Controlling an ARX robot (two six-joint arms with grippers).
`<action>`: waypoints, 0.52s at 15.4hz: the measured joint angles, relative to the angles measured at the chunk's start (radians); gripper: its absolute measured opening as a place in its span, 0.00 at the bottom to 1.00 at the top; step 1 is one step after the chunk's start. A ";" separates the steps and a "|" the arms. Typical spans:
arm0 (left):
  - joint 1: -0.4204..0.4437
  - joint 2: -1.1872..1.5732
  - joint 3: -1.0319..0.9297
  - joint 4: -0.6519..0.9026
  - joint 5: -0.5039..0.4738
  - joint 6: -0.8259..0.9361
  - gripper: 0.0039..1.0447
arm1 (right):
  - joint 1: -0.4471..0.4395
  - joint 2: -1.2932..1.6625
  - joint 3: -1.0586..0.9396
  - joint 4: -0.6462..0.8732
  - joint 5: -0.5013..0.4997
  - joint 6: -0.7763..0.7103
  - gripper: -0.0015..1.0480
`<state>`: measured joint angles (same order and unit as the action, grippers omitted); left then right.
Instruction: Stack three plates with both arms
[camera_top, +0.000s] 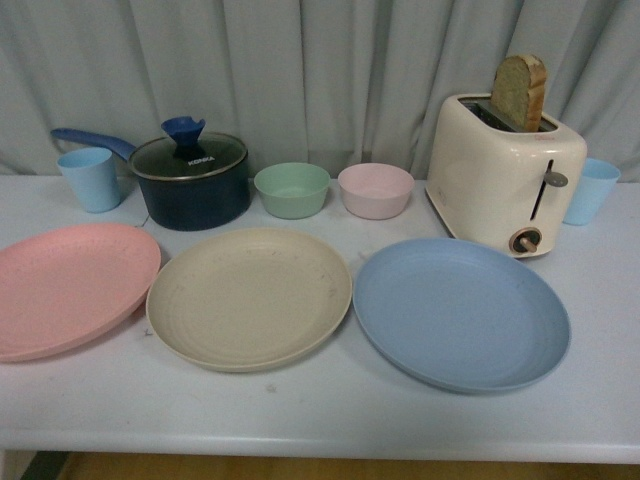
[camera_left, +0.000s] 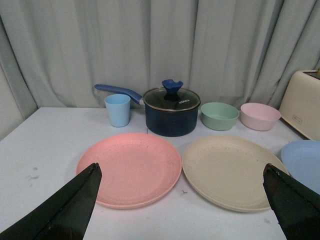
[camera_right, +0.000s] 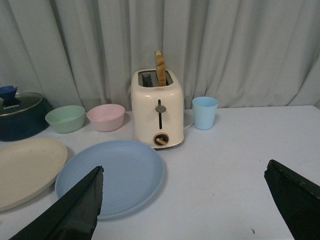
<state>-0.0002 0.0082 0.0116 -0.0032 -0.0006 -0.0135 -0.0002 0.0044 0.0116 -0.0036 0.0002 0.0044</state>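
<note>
The three plates lie flat in a row along the near half of the white table (camera_top: 300, 415), none stacked yet, so the task looks to be at its very start.

Furthest left is the pink plate (camera_top: 70, 288), running off the front view's edge. The left gripper (camera_left: 181, 172) hovers well above table height, facing the pink plate, its jaws spread wide and holding nothing. That wide spread suits a rim far broader than a cup's.

The beige plate (camera_top: 248, 297) sits in the middle, just beside the pink one; I cannot tell if the rims touch. Being within reach of both arms, it is probably the natural base for the stack.

The blue plate (camera_top: 460, 312) lies to the right, close by the beige one. The right gripper (camera_right: 185, 172) hangs before it, likewise wide apart and empty.

Behind the plates, from left, stand a blue cup (camera_top: 90, 178), a lidded saucepan (camera_top: 192, 180), a green bowl (camera_top: 291, 189), a pink bowl (camera_top: 375, 190), a toaster (camera_top: 503, 172) with a bread slice (camera_top: 519, 90) standing in its slot, and a second blue cup (camera_top: 590, 190). The toaster stands just behind the blue plate, so lifting that plate's far rim risks a knock
</note>
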 joint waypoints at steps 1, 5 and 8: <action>0.000 0.000 0.000 0.000 0.000 0.000 0.94 | 0.000 0.000 0.000 0.000 0.000 0.000 0.94; 0.000 0.000 0.000 0.000 0.000 0.000 0.94 | 0.000 0.000 0.000 0.000 0.000 0.000 0.94; 0.000 0.000 0.000 0.000 0.000 0.000 0.94 | 0.000 0.000 0.000 0.000 0.000 0.000 0.94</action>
<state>-0.0002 0.0082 0.0116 -0.0032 -0.0006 -0.0135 -0.0002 0.0044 0.0116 -0.0036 0.0002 0.0044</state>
